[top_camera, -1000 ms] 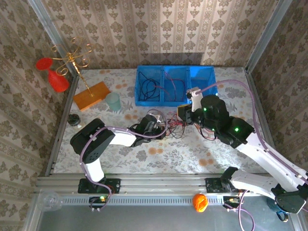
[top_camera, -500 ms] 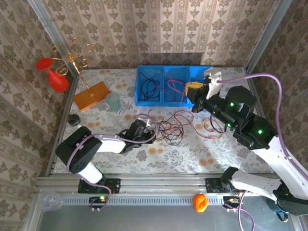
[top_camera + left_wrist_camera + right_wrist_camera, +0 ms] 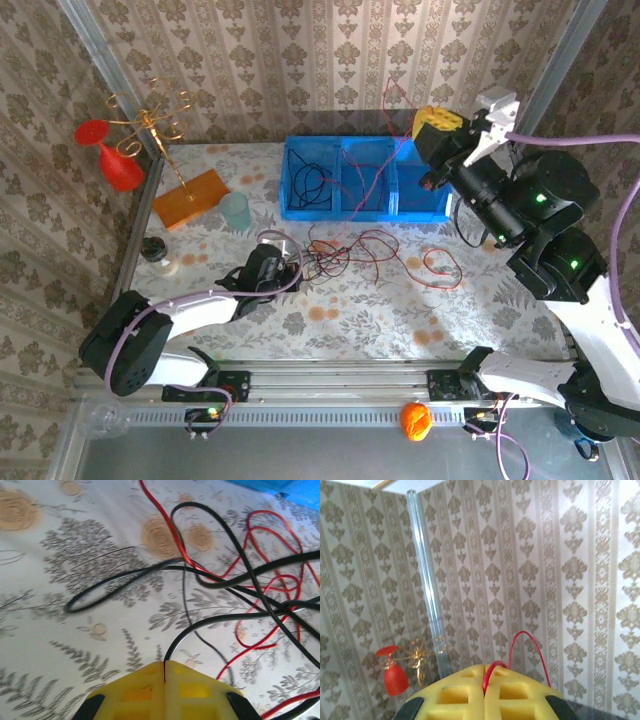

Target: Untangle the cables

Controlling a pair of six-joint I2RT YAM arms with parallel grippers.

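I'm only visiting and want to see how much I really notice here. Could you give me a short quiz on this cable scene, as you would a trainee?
1. True or false: the right arm's jaws are shut on a black cable.
2. Which colour is the three-part bin at the far side of the table? A green, B blue, C yellow.
3. Fill in: the cable pinched in the left arm's jaws is ____.
Key: 1 false, they pinch a red cable, held high above the table. 2 B. 3 black.
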